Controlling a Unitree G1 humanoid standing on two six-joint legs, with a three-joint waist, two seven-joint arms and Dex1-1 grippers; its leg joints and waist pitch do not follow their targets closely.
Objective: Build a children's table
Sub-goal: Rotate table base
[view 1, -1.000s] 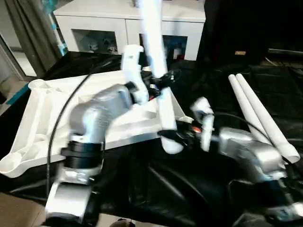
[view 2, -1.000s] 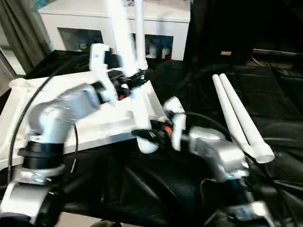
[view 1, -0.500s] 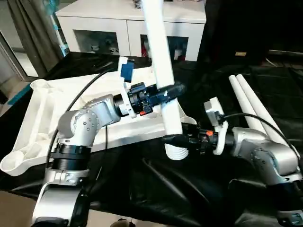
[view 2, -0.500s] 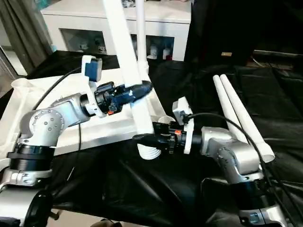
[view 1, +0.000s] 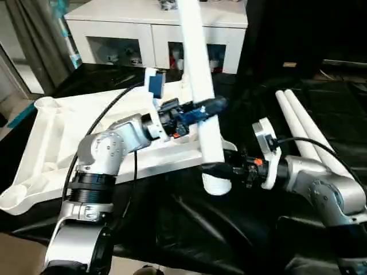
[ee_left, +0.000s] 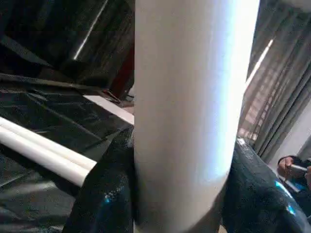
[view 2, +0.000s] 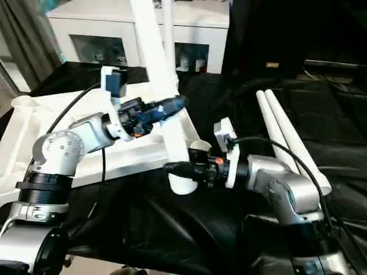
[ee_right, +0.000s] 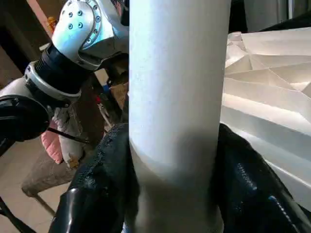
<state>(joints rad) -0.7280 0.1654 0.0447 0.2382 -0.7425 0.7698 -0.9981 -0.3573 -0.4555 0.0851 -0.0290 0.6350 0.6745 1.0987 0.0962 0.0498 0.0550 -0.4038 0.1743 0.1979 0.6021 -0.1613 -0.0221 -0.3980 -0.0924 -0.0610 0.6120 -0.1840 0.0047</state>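
- Left gripper (view 1: pixel 207 107): fingers clamped around the white leg (view 1: pixel 200 86) mid-shaft.
- Right gripper (view 1: pixel 217 170): fingers clamped near its ribbed lower end.
- Leg held near-upright, tilted toward 11 o'clock.

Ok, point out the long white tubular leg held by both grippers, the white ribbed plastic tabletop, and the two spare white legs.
Held white tubular leg (view 1: pixel 205 123), left eye view, mid-shaft.
White ribbed plastic tabletop (view 1: pixel 46 137), left eye view, ribbed underside.
Two spare white legs (view 2: pixel 281 134), right eye view, shafts.
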